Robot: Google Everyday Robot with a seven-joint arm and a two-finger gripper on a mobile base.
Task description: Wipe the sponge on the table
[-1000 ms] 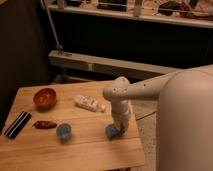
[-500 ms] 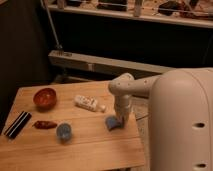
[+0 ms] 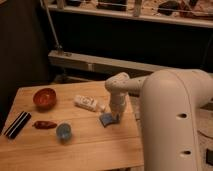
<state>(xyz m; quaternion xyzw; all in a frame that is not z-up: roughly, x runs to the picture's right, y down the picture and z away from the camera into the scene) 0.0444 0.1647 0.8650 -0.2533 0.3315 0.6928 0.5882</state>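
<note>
My pincer [image 3: 114, 117] points down at the right part of the table [image 3: 95, 145], at the end of my white arm [image 3: 118, 87]. Its two fingers are squeezed together on the sponge [image 3: 105, 120]. The sponge is small and light blue. It sits at the tip of my pincer and its bottom touches the wood. It looks a bit tilted, with one side higher than the other. Just to the left of the sponge lies a white bottle [image 3: 86, 103] on its side, close but not touching. Farther left there is a red bowl [image 3: 45, 98] near the back of the table. A round blue cup [image 3: 63, 131] stands nearer the front. Beside the cup lies a small dark red pepper [image 3: 45, 124]. A long black thing [image 3: 17, 124] lies by the left edge. All of these but the bottle are well apart from my pincer.
</note>
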